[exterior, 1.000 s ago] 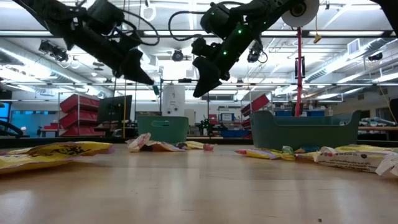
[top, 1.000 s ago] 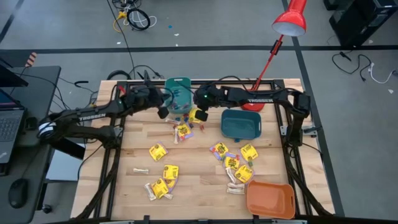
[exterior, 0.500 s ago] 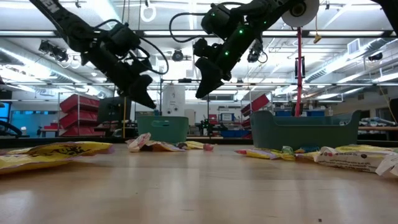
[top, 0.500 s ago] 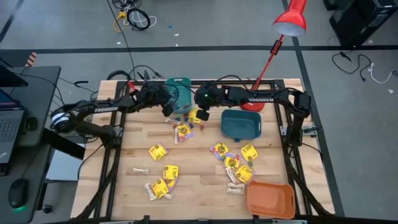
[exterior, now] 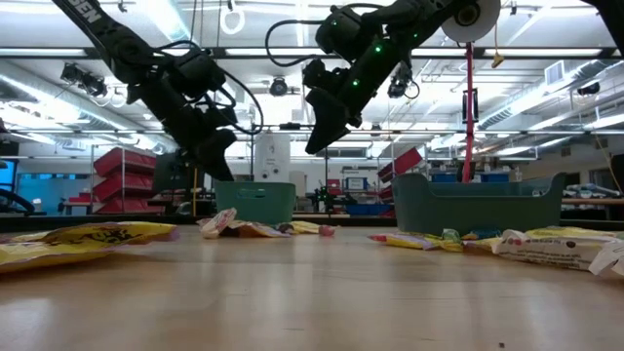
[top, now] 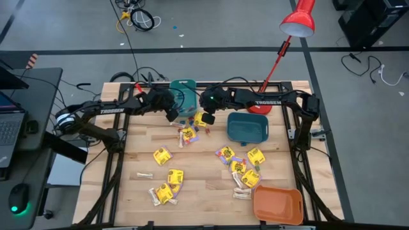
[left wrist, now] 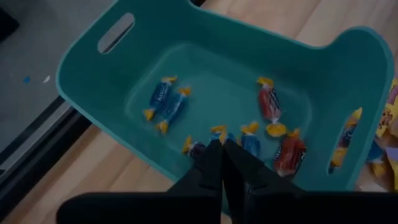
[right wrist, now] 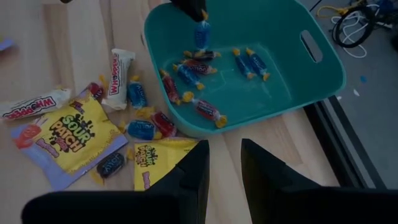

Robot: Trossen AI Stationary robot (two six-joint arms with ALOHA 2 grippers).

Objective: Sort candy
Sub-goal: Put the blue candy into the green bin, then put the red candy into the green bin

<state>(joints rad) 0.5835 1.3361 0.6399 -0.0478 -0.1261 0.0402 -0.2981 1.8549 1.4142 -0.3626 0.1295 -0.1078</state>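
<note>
Teal bin (top: 184, 96) at far table edge, holding several blue and red wrapped sweets (left wrist: 163, 99). Left gripper (right wrist: 194, 7) poised over bin, fingers pinched on a blue sweet (right wrist: 201, 34); right gripper (top: 203, 119) just beside bin's near-right corner, fingers narrowly apart, empty as far as visible. Yellow packets (top: 162, 155) and white sticks (right wrist: 120, 70) scattered nearer than bin, some just beside it.
</note>
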